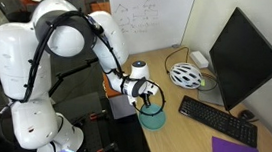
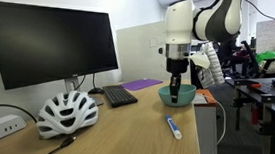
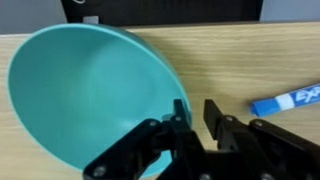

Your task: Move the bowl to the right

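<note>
On the surface (image 1: 177, 139): 1 bowl (image 3: 90, 95), 1 helmet (image 2: 67, 112), 1 monitor (image 1: 243, 56), 1 keyboard (image 1: 217, 120). Bowl at the edge by the robot base. 1 marker (image 2: 174, 127) in an exterior view, and beside the bowl in the wrist view. Gripper (image 3: 196, 110) jaws partly open, at the bowl's rim.

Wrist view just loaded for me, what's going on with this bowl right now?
The gripper is down at the rim of the teal bowl, one finger inside and one outside. It is not clamping the rim. In both exterior views the bowl appears to rest on the desk. A blue marker lies beside it, and the white helmet sits farther along.
</note>
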You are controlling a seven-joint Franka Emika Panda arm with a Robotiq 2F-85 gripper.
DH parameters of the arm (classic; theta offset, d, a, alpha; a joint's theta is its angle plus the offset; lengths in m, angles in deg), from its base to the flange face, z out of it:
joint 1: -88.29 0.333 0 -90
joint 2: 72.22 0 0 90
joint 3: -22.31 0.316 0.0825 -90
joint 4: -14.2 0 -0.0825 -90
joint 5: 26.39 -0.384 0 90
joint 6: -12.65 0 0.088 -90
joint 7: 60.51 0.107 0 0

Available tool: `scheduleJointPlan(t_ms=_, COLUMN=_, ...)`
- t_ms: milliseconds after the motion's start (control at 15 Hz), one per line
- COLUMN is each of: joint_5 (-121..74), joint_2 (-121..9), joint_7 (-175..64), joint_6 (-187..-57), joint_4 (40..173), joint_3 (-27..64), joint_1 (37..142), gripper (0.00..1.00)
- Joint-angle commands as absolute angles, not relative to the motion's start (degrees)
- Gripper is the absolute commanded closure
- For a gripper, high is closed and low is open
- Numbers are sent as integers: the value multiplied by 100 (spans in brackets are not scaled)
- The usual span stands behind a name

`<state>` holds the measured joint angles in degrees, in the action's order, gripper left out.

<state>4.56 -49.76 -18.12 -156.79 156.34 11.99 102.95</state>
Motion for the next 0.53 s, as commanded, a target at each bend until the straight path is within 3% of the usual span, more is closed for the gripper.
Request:
scheduleJointPlan(t_ms=0, joint_5=236, joint_2=-5365, joint_7=-2040, joint_6=-15253, joint_4=15721, joint_3=1458, joint_1=10162, gripper=39)
scheduleJointPlan(t_ms=333, joint_5=-1252, joint_2=-6448, joint_7=-3234, joint_6=-13679, joint_4=15880, joint_3=2221, joint_1=9933, gripper=3)
scheduleJointPlan(t_ms=467, joint_5=-1697, joint_2=-6811, joint_7=-3603, joint_6=-13106, joint_4=15789, joint_3=2364, joint_1=9915, gripper=0)
